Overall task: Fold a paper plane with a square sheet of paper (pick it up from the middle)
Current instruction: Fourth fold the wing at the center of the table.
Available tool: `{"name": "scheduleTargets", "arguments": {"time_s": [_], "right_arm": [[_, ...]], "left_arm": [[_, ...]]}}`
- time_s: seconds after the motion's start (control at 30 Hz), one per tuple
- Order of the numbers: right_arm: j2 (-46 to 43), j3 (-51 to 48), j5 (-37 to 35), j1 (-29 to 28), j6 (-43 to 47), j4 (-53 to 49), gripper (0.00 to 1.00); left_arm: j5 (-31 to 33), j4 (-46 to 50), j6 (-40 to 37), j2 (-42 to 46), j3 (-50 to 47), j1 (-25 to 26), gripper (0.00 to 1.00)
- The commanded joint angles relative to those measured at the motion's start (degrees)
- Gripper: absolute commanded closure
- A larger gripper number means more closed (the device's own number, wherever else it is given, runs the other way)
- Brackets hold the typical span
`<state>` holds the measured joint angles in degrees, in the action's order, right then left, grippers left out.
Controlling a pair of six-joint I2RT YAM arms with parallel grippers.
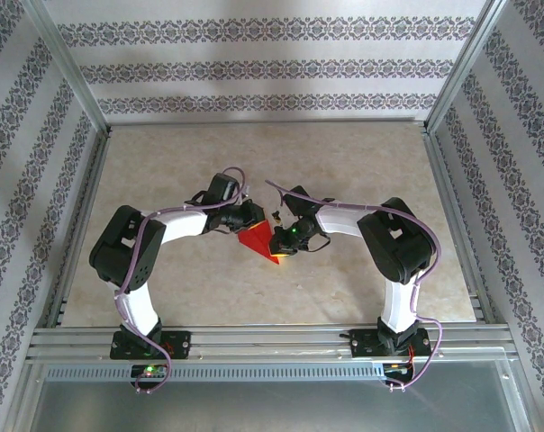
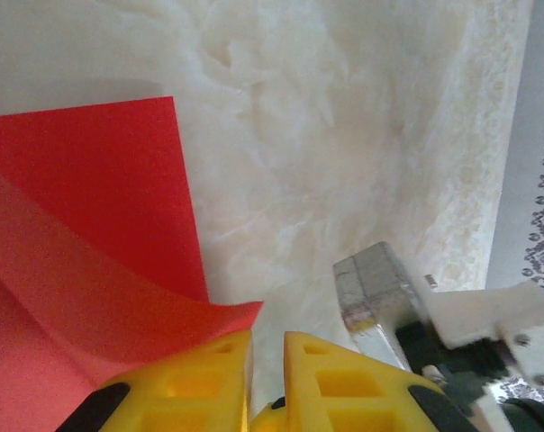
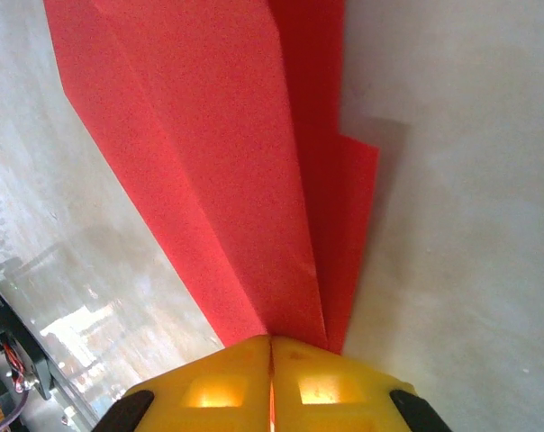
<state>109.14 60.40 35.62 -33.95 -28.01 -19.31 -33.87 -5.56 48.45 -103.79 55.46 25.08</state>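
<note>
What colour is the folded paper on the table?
The paper is plain bright red, clearest in the right wrist view.

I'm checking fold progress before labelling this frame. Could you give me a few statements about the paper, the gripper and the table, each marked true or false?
1. The right gripper is shut on the red paper. True.
2. The red paper is a flat, unfolded square. False: it is creased, with layered flaps.
3. The table is pale and marble-patterned. True.
4. The red paper lies at the table's far edge. False: it sits near the middle of the table.
</note>
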Motion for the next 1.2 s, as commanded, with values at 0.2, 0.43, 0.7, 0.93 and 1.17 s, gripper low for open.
{"name": "scheduleTargets", "arguments": {"time_s": [0.2, 0.43, 0.7, 0.93, 1.17], "right_arm": [[-0.51, -3.21, -1.67, 0.47, 3.02, -8.14, 0.91], [-0.42, -4.14, -2.03, 0.81, 3.5, -9.03, 0.91], [-0.59, -4.5, -2.39, 0.99, 3.62, -9.34, 0.91], [-0.47, -4.96, -5.05, 1.0, 4.21, -11.15, 0.92], [0.87, -4.77, -10.0, 0.45, 4.98, -14.26, 0.92]], "left_arm": [[-0.1, -0.8, -2.42, -4.35, 0.35, 0.21, 0.83], [-0.06, -2.18, -2.38, -5.71, 0.8, 0.22, 0.83], [0.47, -2.78, -2.33, -7.03, 0.34, 0.21, 0.83], [2.01, -2.26, -3.44, -8.45, -0.22, -0.26, 0.83], [2.52, -2.9, -8.68, -8.98, -0.74, -2.35, 0.79]]}}
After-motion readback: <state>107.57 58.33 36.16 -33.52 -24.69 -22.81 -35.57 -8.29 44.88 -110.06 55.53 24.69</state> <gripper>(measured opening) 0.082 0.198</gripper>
